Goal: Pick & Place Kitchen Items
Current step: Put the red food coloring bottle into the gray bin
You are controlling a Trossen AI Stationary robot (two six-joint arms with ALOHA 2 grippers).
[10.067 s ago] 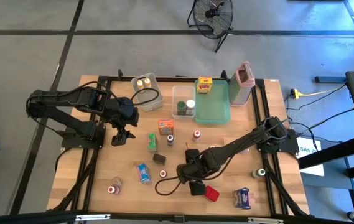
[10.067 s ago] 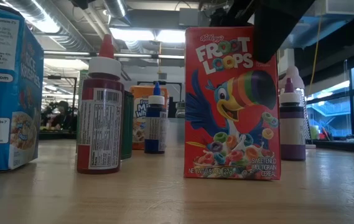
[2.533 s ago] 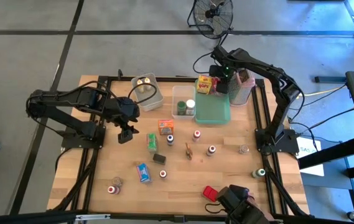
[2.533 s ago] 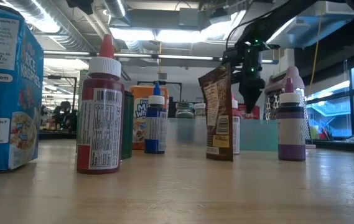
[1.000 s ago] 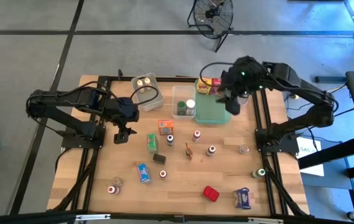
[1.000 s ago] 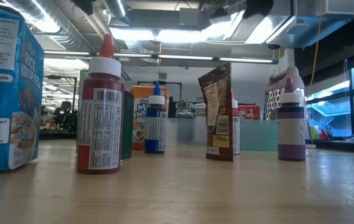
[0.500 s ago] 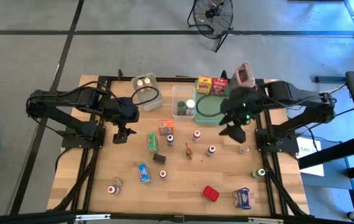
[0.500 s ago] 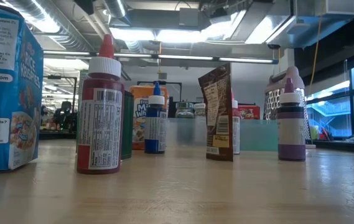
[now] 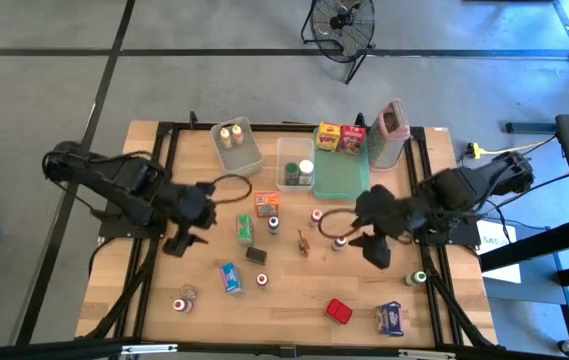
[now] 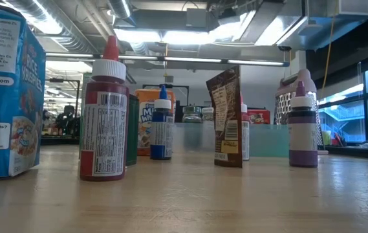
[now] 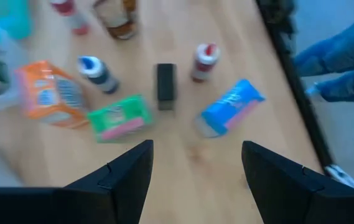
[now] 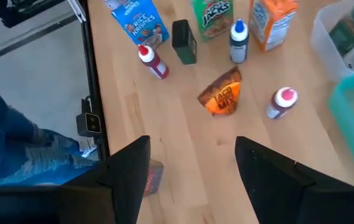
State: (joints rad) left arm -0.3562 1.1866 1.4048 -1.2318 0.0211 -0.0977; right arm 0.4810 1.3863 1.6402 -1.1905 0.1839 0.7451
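Right arm now swung off teal tray point(image 9: 342, 178) back over mid-table; red box point(image 9: 354, 137) sits in tray beside yellow box point(image 9: 328, 136), so I judge that drop done. Right gripper point(image 9: 375, 250) empty, jaws well apart, above bare wood. Brown packet point(image 12: 223, 98) just ahead of it, purple bottle point(image 12: 281, 102) beside that: likely next picks. Left gripper point(image 9: 178, 243) shifted slightly toward table's near edge, jaws apart, empty; green box point(image 11: 120, 117), blue box point(image 11: 231, 106) ahead of it.

bins point(image 9: 236, 146) far centre | tray point(image 9: 342, 176) right of bins | kitchen items point(image 9: 264, 205) mid-table, near of bins
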